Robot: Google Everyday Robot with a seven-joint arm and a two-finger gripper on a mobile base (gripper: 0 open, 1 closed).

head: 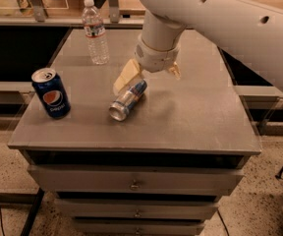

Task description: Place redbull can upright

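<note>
The slim silver and blue metal redbull can [128, 100] lies on its side near the middle of the grey desk [195, 122]; the beige-fingered gripper [147, 81], fingers apart above its far end, should in my opinion descend and clamp the body squarely before tilting.
</note>
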